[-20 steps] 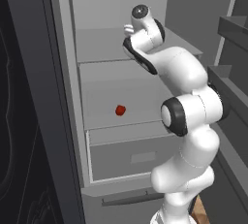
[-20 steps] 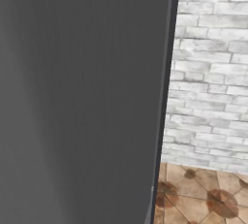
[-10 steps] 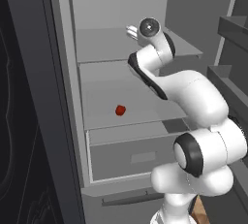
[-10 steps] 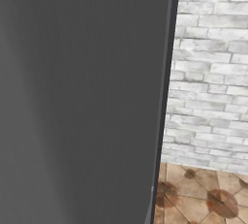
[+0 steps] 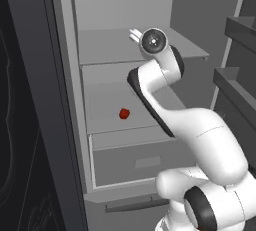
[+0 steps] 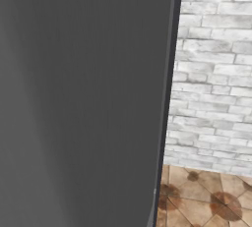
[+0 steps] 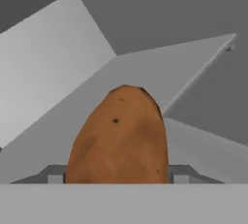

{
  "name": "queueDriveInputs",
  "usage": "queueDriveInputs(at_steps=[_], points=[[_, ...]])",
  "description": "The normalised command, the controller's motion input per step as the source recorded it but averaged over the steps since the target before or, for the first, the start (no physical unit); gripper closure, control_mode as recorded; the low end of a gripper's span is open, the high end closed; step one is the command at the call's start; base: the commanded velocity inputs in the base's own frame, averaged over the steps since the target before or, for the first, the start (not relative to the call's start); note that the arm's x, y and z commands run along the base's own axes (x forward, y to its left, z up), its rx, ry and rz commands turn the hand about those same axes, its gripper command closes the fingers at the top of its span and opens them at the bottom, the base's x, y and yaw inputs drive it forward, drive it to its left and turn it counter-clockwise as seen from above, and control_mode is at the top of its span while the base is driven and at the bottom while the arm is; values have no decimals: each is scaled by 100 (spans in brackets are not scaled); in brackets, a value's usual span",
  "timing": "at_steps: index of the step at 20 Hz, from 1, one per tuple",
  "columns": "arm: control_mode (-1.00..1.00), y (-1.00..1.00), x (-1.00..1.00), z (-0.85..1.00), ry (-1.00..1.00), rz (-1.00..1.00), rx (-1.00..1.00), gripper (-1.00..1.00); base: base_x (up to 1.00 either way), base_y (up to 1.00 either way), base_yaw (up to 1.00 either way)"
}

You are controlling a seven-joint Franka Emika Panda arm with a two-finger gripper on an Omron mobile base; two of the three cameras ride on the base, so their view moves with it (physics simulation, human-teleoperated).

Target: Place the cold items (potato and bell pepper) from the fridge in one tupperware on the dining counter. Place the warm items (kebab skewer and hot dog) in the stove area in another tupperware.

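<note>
Fridge (image 5: pixel 70 105) stands open, arm reaching onto its upper shelf (image 5: pixel 105 45); potato (image 7: pixel 120 138) in the hand view sits between the finger tips, long axis running away from the camera; gripper (image 7: pixel 119 173) part open, closed on the potato's sides; bell pepper (image 5: pixel 124 113) lies on the middle shelf.

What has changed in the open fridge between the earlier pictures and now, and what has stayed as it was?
The arm has swung: its elbow, high at the right a second ago, has dropped low and forward, while the hand stays at the upper shelf. The hand view shows the potato between the fingers, apparently held. The bell pepper has stayed on the middle shelf, and the fridge stays open.
</note>
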Motion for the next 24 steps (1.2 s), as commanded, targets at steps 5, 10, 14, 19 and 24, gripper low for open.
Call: queueDriveInputs(at_steps=[5,10,14,19,24], points=[[-100,0,-98,-4,13,-5,4,100,0,0,0],[-100,-7,-82,-49,17,-5,0,100,0,0,0],[-100,-29,-96,-73,10,-15,0,100,0,0,0],[-100,-23,-35,-94,8,-32,-6,100,0,0,0],[-100,-14,8,-66,8,-25,0,100,0,0,0]])
